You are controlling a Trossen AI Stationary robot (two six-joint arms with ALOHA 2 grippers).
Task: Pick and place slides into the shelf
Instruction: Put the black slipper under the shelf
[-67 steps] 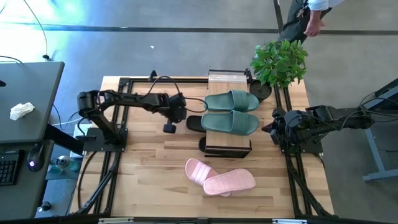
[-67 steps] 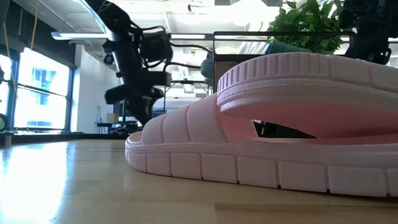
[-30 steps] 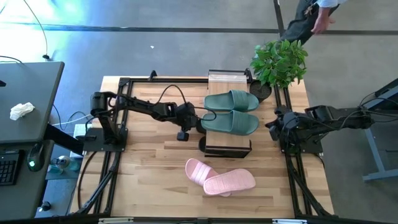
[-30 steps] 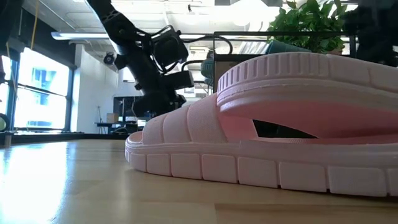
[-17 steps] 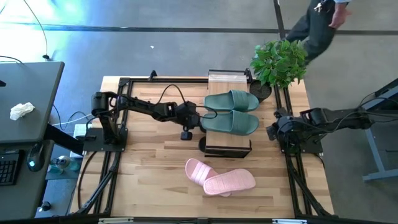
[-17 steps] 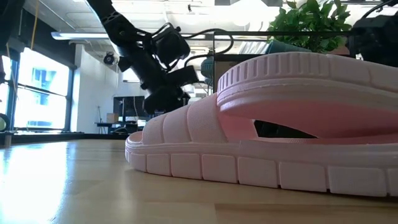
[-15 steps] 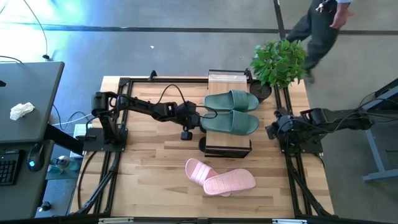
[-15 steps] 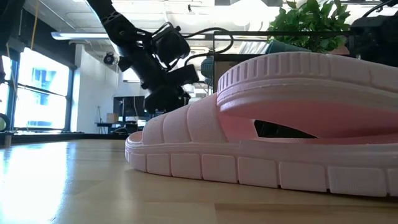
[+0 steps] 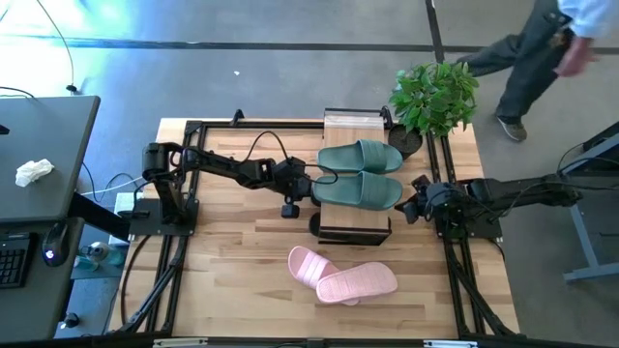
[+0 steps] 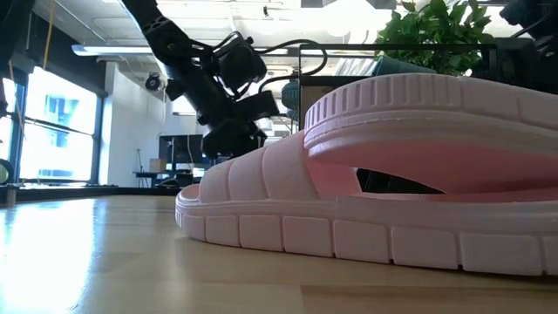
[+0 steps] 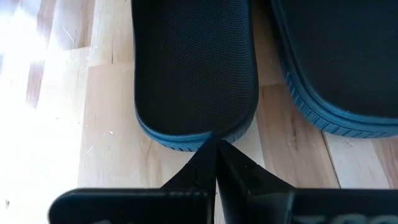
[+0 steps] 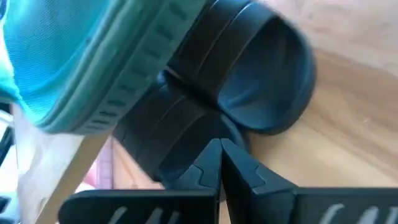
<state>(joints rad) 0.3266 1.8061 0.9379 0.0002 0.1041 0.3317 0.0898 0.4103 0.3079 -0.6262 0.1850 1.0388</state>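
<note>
The sage green slides lie side by side on the top board of the shelf. The black slides lie under them on the lower level, their heels sticking out on the shelf's left side. The pink slides lie on the table in front of the shelf, one partly on the other. My left gripper is shut at a black slide's heel. My right gripper is shut at the shelf's right side, by the toe end of a black slide, under a green slide. My left gripper touches the heel rim of one black slide with its shut fingertips. The fingers come slanting down from the table's left, in line with the slide's length. The slide lies flat on its sole on the wood. My right gripper has its shut fingertips in the air, short of the toe end of a black slide. The fingers come from the table's right, slanting down. The slide lies on the lower level under the green slide.
A potted green plant stands at the table's far right corner beside the shelf. A person walks on the floor beyond the table. Bare wood shows at the table's near left. A pink slide fills the low view.
My right gripper has gone toward the table's left, up to the right side of the shelf. My left gripper has edged slightly right, toward the black slides' heels. The slides show no clear shift. The person behind the table has walked to the right.
</note>
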